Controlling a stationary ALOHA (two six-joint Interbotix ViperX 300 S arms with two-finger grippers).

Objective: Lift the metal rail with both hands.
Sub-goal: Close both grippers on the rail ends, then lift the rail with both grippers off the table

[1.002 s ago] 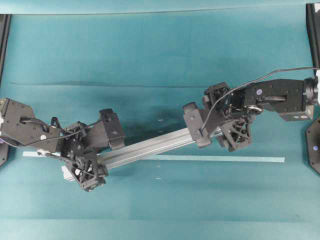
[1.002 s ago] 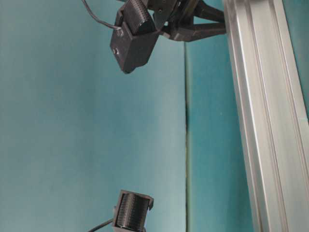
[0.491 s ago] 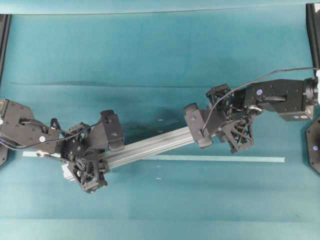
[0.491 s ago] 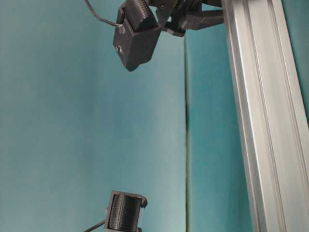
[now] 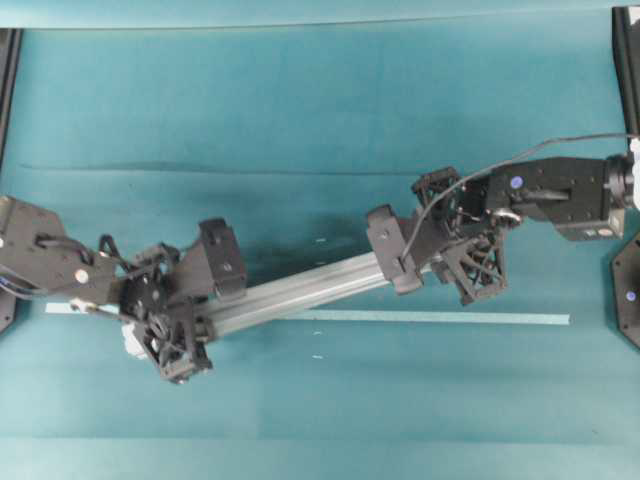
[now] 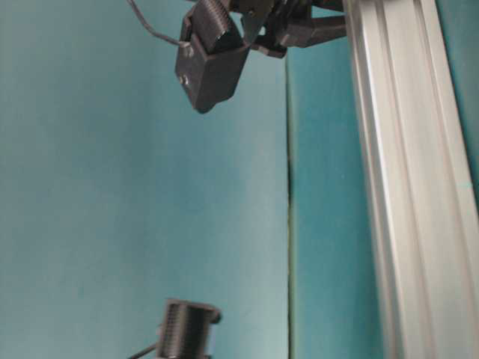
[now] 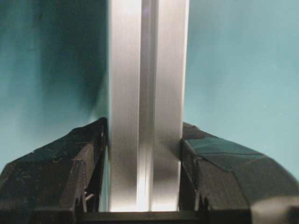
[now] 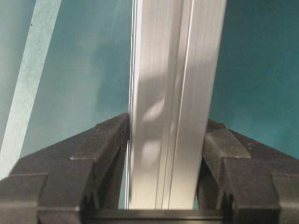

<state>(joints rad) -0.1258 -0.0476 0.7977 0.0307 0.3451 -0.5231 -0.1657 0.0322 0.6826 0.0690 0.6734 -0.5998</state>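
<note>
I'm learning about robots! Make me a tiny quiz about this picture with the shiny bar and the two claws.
1. True or false: the left claw is shut on the metal rail.
2. What lies flat on the table beside the rail? A) a spoon B) a pale tape strip C) a red cup
3. Fill in: the right claw squeezes the rail from ___ sides.

Key: 1 true; 2 B; 3 both.
</note>
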